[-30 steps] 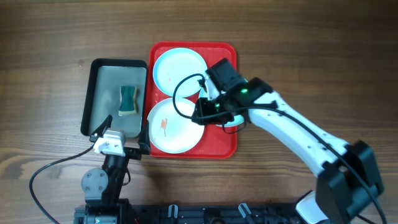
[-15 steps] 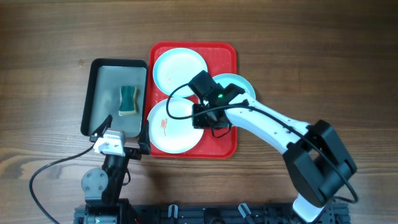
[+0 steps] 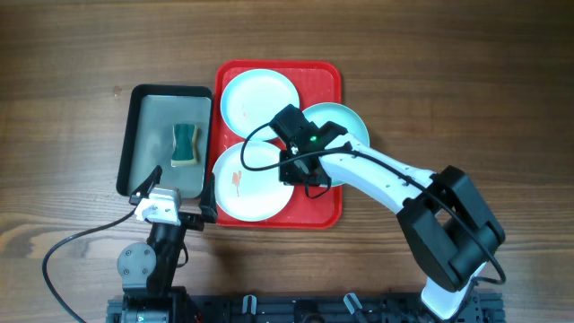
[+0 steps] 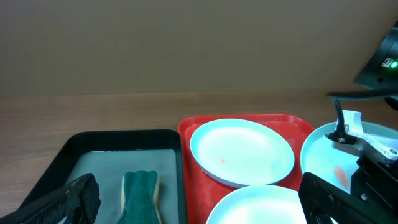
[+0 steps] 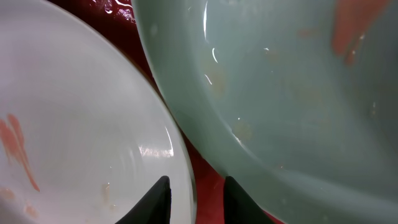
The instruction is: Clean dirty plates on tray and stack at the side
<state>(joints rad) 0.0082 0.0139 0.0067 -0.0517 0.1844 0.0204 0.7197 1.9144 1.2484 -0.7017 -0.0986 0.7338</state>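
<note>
Three plates lie on the red tray [image 3: 328,205]: a far one [image 3: 258,99], a near one [image 3: 242,184] with red smears, and a pale aqua one [image 3: 348,121] overhanging the tray's right rim. My right gripper [image 3: 300,172] hangs low between the near and the aqua plate. In the right wrist view its fingertips [image 5: 194,193] straddle the near plate's [image 5: 81,124] right rim, open a little, with a gap on both sides. The aqua plate [image 5: 280,93] carries a red smear. My left gripper [image 4: 199,202] stands wide open near the table's front, holding nothing.
A dark grey metal tray [image 3: 134,135] holding a green sponge [image 3: 185,144] sits just left of the red tray. The right arm's white links cross the table from the lower right. Bare wood surrounds both trays.
The right arm turned and came down, uncovering more of the aqua plate, and settled at the near plate's right rim. Its jaws narrowed a little. The left arm has not moved.
</note>
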